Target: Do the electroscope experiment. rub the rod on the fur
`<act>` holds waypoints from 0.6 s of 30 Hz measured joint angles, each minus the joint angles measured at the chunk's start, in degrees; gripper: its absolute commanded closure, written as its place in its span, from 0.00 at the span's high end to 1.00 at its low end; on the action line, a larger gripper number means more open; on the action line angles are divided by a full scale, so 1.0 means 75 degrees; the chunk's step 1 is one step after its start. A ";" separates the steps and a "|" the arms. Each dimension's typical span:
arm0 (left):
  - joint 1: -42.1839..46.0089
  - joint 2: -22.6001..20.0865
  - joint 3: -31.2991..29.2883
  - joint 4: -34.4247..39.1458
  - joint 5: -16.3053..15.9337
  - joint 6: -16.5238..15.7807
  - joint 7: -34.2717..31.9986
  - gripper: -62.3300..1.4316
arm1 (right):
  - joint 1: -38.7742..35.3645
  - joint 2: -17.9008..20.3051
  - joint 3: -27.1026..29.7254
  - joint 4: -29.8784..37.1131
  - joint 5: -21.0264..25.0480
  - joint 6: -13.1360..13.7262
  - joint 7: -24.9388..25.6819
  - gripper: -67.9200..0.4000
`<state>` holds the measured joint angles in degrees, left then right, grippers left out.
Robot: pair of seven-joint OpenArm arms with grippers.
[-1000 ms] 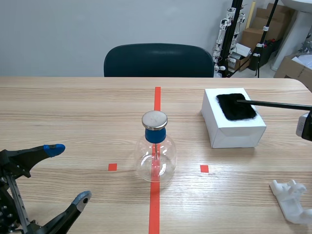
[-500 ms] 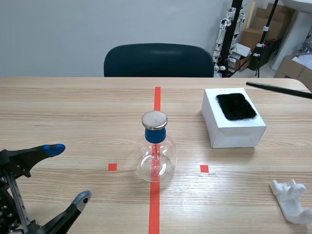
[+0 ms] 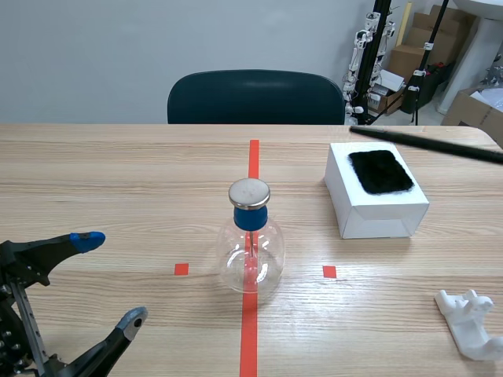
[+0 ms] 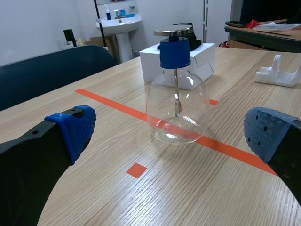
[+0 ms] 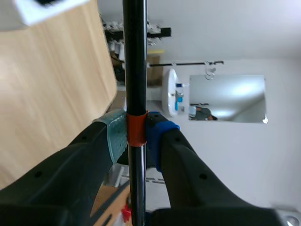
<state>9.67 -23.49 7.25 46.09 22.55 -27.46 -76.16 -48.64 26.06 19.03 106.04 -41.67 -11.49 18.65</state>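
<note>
The right claw (image 5: 136, 136) is grasping the rod (image 3: 424, 144), which is hanging over the fur (image 3: 380, 171) at upper right, its arm cut off there; the left claw (image 3: 110, 278) is sitting released, lower left

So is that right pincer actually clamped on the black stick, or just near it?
Clamped. The right pincer has both pads pressed against the black rod, at its orange band.

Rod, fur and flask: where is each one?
Rod (image 3: 424, 144): scene view, middle of its black shaft.
Fur (image 3: 381, 171): scene view, centre of the black patch.
Flask (image 4: 178, 110): left wrist view, its glass belly.
</note>
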 measured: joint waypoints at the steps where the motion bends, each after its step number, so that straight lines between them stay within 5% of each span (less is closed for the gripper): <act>1: 0.0000 0.0000 0.0000 0.0000 0.0000 0.0000 0.0000 1.00 | -0.0259 -0.0169 0.0061 0.0067 -0.0009 -0.0163 0.0294 0.01; 4: 0.0000 0.0000 0.0000 0.0000 0.0000 0.0000 0.0000 1.00 | -0.1040 -0.0629 0.0315 0.0157 -0.0070 -0.0600 0.1247 0.01; 8: 0.0000 0.0000 0.0000 0.0000 0.0000 0.0000 -0.0003 1.00 | -0.1775 -0.1233 0.0612 0.0154 -0.0189 -0.0702 0.2124 0.01; 18: 0.0000 0.0000 0.0000 0.0000 0.0000 0.0000 0.0000 1.00 | -0.1833 -0.1740 0.0705 0.0140 -0.0184 -0.0711 0.2110 0.02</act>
<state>9.67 -23.49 7.25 46.09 22.55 -27.46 -76.16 -62.39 13.02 24.32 107.09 -43.05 -16.82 34.48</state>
